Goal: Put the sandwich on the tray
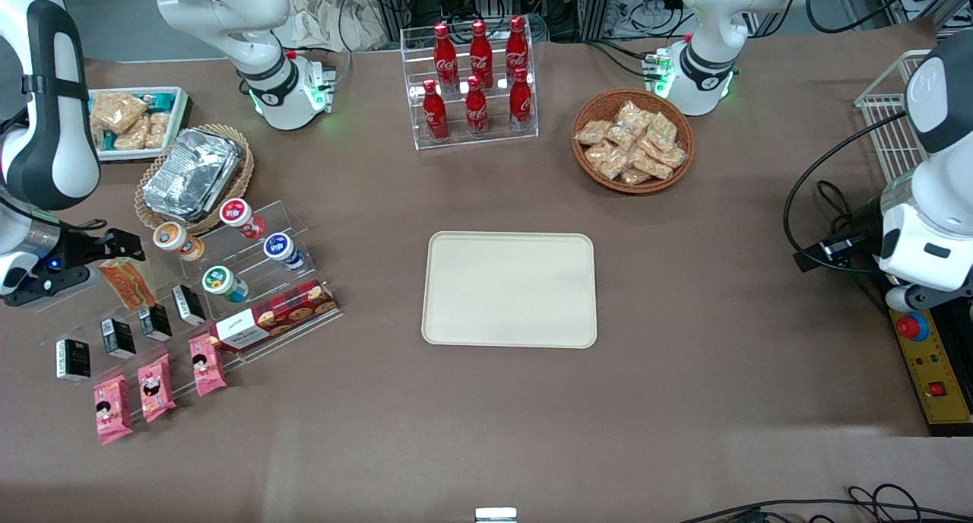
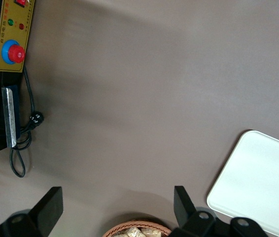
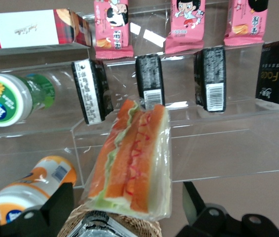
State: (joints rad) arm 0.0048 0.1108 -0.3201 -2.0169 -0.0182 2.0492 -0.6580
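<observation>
The pincer (image 1: pixel 114 251) of the working arm sits at the working arm's end of the desk (image 1: pixel 684 295), over the upper steps of the clear acrylic display stand (image 1: pixel 251 280). Its two fingers (image 3: pixel 58 207) are spread wide, one on each side of the sandwich (image 3: pixel 134 158), with a visible gap between each finger and the wrap; no contact is visible. The sandwich is a wedge in clear wrap, showing pale bread with orange-pink and green layers, and it stands on the acrylic stand just beside the pincer (image 3: pixel 127 210). Relative to the sandwich (image 1: pixel 129 281), four black packets (image 3: pixel 152 81) stand on the next step nearer the front camera, and three pink snack packs (image 1: pixel 156 386) lie on the lowest step, nearer still. A red plaid biscuit box (image 1: pixel 274 318) lies on the same stand, and round-capped cups (image 1: pixel 226 283) rest on the steps beside the sandwich. A wicker basket holding a foil container (image 1: pixel 191 175) sits farther from the front camera than the sandwich. The tray (image 1: pixel 509 289), cream-beige with rounded corners, lies flat at the middle of the desk, well apart from the sandwich, with nothing on it.
</observation>
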